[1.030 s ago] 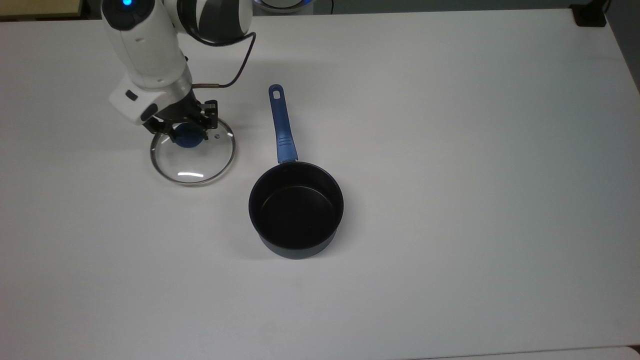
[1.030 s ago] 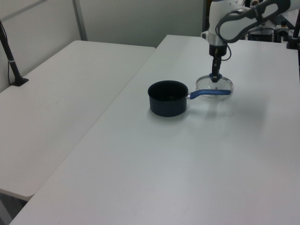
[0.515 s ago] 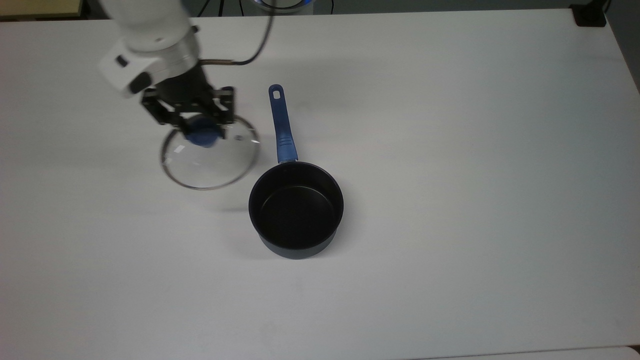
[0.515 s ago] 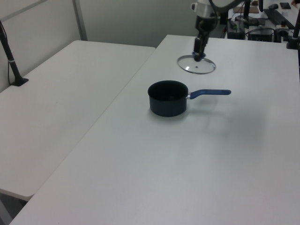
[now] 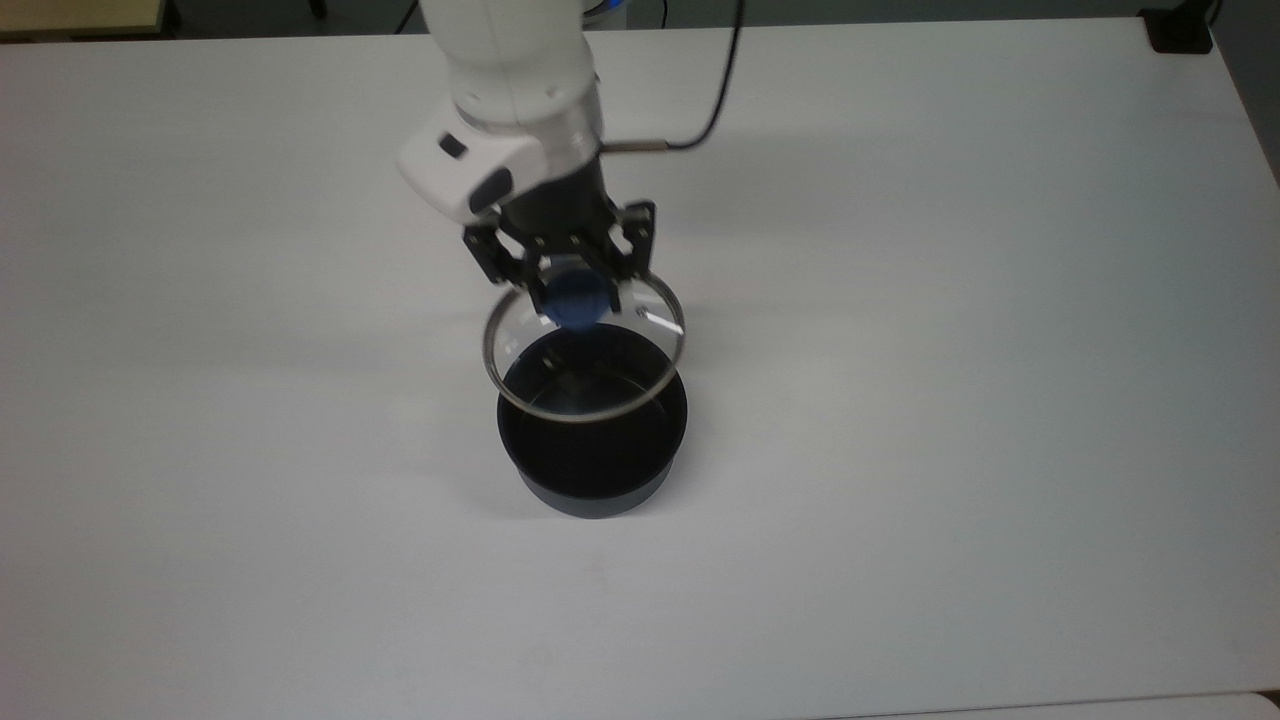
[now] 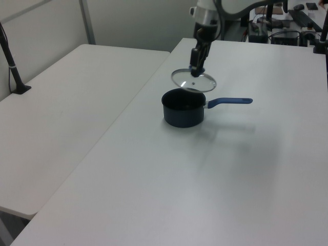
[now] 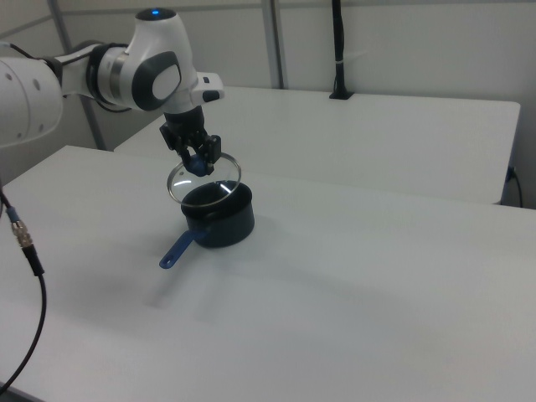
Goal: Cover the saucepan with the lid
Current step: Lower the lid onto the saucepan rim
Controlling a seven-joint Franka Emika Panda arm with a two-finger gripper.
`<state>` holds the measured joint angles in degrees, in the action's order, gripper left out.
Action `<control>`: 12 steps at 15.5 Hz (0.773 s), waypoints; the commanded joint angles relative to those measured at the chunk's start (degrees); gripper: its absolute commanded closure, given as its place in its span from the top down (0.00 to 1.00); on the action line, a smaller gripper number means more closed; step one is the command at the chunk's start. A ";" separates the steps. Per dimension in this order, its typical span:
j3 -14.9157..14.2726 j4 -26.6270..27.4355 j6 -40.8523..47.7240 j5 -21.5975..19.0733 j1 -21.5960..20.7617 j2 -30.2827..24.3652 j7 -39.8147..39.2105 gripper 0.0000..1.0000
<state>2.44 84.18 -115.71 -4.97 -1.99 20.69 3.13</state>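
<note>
bare table [image 5: 950, 400] around saucepan [image 5: 592, 470]

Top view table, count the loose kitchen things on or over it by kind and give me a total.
Round clear glass lid with blue knob, held above the pan by the claw: 1
Small black saucepan with long blue handle: 1
Total: 2

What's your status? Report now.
Gripper shut on the lid's blue knob. The lid held in the air above the saucepan, not seated yet. Nothing between them; table around the pan bare.
</note>
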 commanded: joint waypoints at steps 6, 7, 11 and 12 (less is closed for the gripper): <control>-0.86 -3.23 -3.47 1.45 -1.00 5.32 1.26 0.51; -0.86 -3.14 -3.47 1.72 -1.09 5.50 1.26 0.51; -0.86 -3.23 -3.47 2.07 -1.00 6.82 1.09 0.52; -0.86 -3.23 -3.47 2.07 -1.00 6.82 1.00 0.56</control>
<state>2.19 82.32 -118.80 -3.91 -2.26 26.78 3.62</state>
